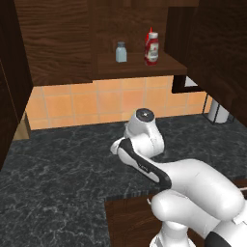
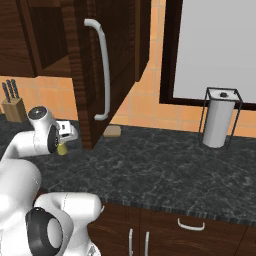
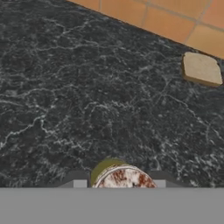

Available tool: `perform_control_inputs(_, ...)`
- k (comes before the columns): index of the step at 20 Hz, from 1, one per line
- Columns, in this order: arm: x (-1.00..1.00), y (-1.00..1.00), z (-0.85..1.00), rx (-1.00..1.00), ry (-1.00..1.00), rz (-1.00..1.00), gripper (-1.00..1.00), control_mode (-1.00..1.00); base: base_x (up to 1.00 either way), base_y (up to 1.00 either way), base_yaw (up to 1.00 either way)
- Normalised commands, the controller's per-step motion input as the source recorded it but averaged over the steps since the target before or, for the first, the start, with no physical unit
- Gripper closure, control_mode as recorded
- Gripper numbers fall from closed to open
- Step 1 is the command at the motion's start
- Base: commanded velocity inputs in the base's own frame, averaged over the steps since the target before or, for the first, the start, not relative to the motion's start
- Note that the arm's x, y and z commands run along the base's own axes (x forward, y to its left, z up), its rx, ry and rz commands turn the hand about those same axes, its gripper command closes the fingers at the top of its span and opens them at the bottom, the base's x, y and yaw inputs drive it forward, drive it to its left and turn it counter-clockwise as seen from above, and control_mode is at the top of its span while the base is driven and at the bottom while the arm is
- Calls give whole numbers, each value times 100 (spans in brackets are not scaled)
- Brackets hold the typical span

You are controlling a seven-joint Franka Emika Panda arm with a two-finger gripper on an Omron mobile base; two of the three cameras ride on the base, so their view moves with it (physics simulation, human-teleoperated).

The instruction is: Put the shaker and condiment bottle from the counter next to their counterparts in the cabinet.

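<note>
Gripper: the gripper (image 3: 119, 183) is clamped on the shaker (image 3: 124, 176), a finger pressed to each side of its mottled cap, which faces the hand camera.
Shaker: small and yellow; in the right base view the shaker (image 2: 62, 148) hangs under the hand, clear above the counter (image 2: 165, 170).
Counter: dark marbled stone with white veining, lying below the held shaker in the hand view; a tan sponge-like block (image 3: 201, 69) rests on it near the orange tiled wall (image 3: 175, 19).
Paper towel holder: a wire paper towel holder (image 2: 219, 118) with a white roll stands well to the right on the counter.
Knife block: a knife block (image 2: 13, 106) sits against the wall at far left.
Cabinet: the cabinet (image 1: 58, 43) is open; on its shelf (image 1: 140, 70) stand a pale grey-blue shaker (image 1: 121, 52) and, just right of it, the condiment bottle (image 1: 151, 47), red with a white label, the two apart.
</note>
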Motion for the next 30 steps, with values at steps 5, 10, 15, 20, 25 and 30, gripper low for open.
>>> perform_control_inputs(5,0,-3,69,6,0,0,100,-100,0,0,0)
perform_control_inputs(10,0,0,52,0,0,0,100,-100,0,0,0)
perform_control_inputs(15,0,0,49,0,-3,0,100,-100,0,0,0)
perform_control_inputs(20,0,0,51,0,-9,0,100,-100,0,0,0)
perform_control_inputs(25,0,-5,52,0,-9,0,100,-100,0,0,0)
perform_control_inputs(30,0,-11,54,0,-8,0,100,-100,0,0,0)
